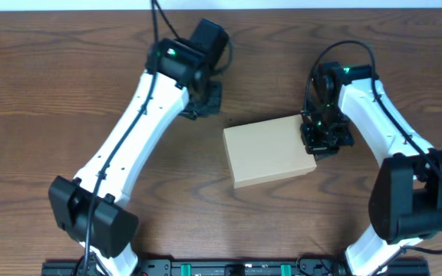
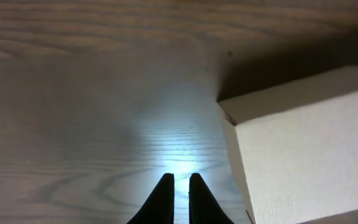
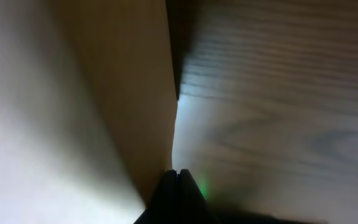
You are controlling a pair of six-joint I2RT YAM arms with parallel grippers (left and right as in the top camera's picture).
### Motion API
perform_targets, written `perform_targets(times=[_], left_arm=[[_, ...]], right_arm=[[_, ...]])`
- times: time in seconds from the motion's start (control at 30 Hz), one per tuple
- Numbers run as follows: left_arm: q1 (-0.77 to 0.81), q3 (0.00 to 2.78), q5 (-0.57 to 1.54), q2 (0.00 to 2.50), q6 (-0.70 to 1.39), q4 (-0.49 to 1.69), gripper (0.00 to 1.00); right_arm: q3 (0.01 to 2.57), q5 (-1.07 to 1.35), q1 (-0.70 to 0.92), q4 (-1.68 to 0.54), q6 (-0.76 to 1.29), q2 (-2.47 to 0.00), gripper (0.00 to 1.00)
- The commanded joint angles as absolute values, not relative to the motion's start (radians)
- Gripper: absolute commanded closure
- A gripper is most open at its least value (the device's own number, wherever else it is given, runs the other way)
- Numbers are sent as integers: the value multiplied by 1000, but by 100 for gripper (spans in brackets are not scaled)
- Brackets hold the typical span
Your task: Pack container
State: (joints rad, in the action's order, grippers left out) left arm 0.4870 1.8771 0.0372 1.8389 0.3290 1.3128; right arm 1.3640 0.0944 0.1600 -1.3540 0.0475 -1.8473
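Note:
The container (image 1: 268, 152) is a plain tan cardboard box lying on the wooden table with its lid shut. My left gripper (image 1: 206, 103) hovers above the table just beyond the box's far left corner, with its fingers nearly together and empty. In the left wrist view the fingers (image 2: 180, 177) point at bare wood and the box (image 2: 309, 149) is to their right. My right gripper (image 1: 324, 142) is at the box's right edge. In the right wrist view its fingers (image 3: 178, 173) are pressed together right beside the box's side wall (image 3: 73, 112).
Dark brown wooden table (image 1: 67, 115) all around the box. The two arm bases stand at the near edge (image 1: 221, 267). No small stationery shows in any view.

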Motion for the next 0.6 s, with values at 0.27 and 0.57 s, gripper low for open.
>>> perform_targets(times=[0.27, 0.57], left_arm=[[439, 1921, 15, 1773, 282, 1336, 89], [439, 1921, -22, 1773, 268, 1393, 89]], right_arm=[[1320, 228, 286, -1273, 98, -1843, 98], [1323, 105, 283, -1259, 165, -1843, 99]])
